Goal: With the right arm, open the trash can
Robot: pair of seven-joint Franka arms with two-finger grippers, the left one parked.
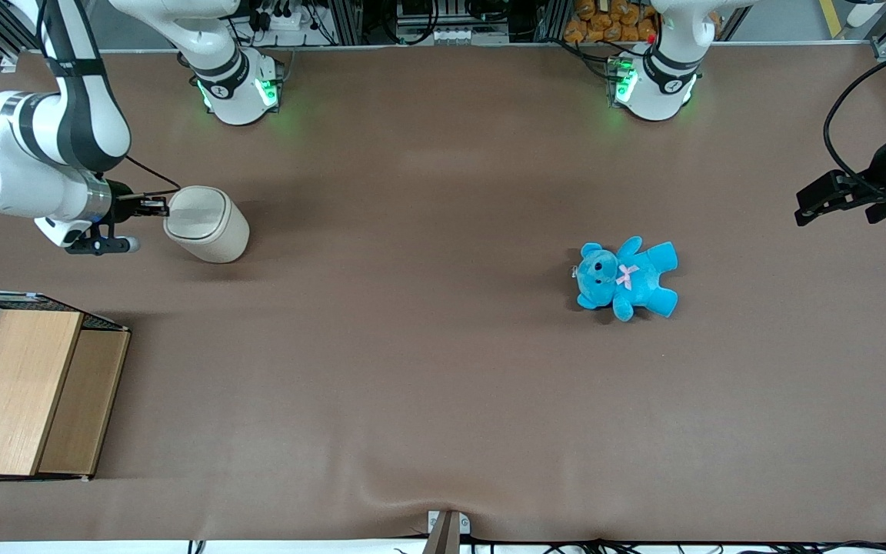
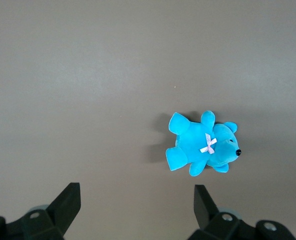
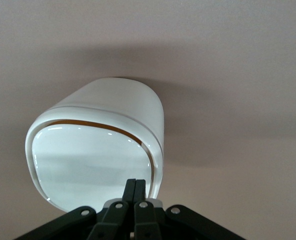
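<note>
I have the gripper [image 3: 133, 191] at the trash can [image 1: 207, 223] lid edge, fingers pressed together, holding nothing. Can stands near the desk's working-arm end. Lid looks down; press not yet done.

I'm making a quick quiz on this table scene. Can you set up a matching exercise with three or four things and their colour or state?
Things:
1. trash can
2. teddy
3. gripper
4. wooden box

Descriptions:
A. blue, lying on the table
B. fingers shut, tips at the lid's edge
C. cream, lid down
D. has wire mesh, nearest the front camera

Pairs: 1-C, 2-A, 3-B, 4-D
</note>
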